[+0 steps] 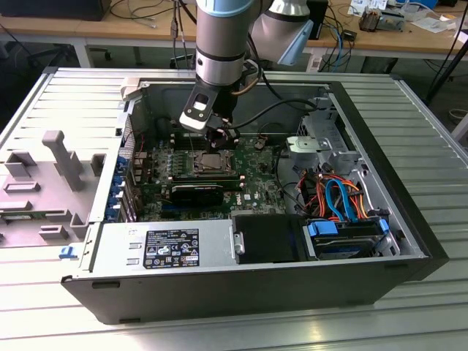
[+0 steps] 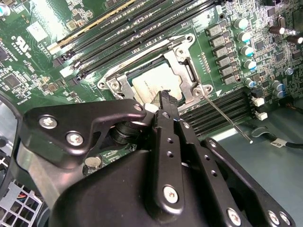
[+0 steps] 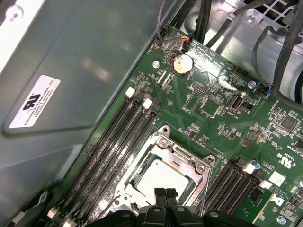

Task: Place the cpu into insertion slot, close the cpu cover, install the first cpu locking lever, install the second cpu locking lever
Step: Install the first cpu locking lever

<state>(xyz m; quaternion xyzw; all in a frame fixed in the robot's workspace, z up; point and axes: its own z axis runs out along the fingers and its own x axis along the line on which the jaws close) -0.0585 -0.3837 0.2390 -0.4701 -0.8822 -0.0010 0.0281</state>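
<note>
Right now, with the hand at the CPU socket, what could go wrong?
1. The hand sits at the edge of the cpu cover, right over the cpu; a slip could scrape the chip.
2. One locking lever juts free across the memory slots and looks unlatched, so the cover may spring up.

Green motherboard (image 3: 199,109) here, speckled with tiny silver and black parts. Black memory slots (image 3: 113,142) run in stripes. The cpu (image 3: 158,179) shows dull silver-grey inside the brighter silver cpu cover (image 3: 182,157). The gripper (image 3: 165,193) is matte black. In the exterior view, orange and blue cables (image 1: 336,196) sit at 3 o'clock from the cpu.
</note>
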